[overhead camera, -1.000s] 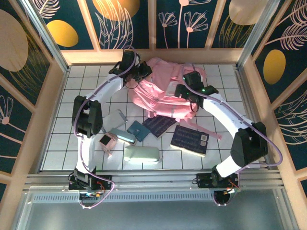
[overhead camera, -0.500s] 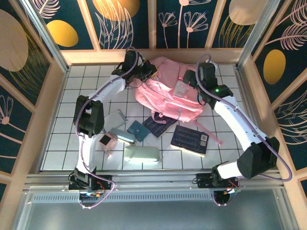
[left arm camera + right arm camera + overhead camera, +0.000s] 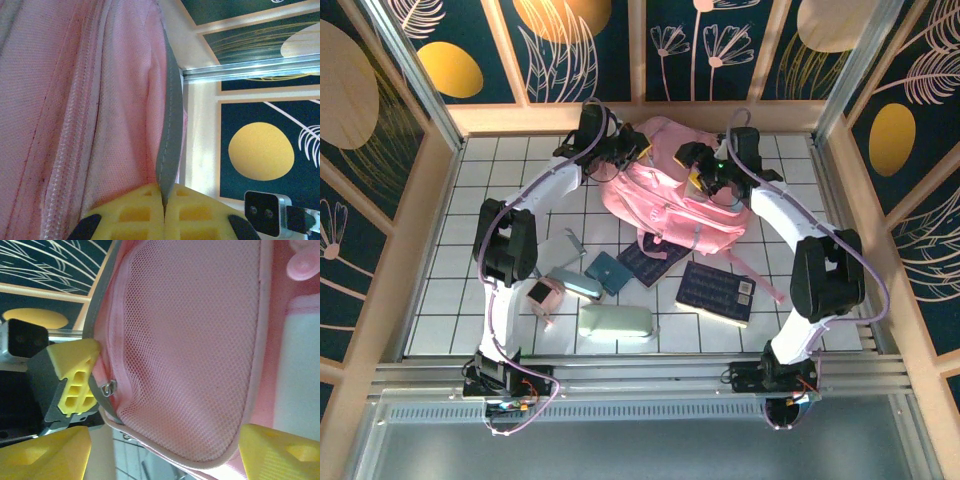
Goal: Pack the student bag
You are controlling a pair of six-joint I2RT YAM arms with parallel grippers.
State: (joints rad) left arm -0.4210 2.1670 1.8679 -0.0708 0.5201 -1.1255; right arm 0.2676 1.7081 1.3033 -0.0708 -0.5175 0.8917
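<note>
The large soft pink fabric backpack [image 3: 665, 205] lies at the far middle of the white tiled tabletop [image 3: 460, 300]. The left claw [image 3: 164, 202] is clenched on its grey edge trim [image 3: 170, 125]. The right claw [image 3: 165, 445] is released, fingers spread astride the pink mesh pocket [image 3: 190, 340]. 2 dark blue notebooks [image 3: 716, 290] and a pale green oblong case [image 3: 614, 321] lie on the backpack's near side.

Overhead looks down, wrist cameras close on student bag [image 3: 665, 205]
</note>
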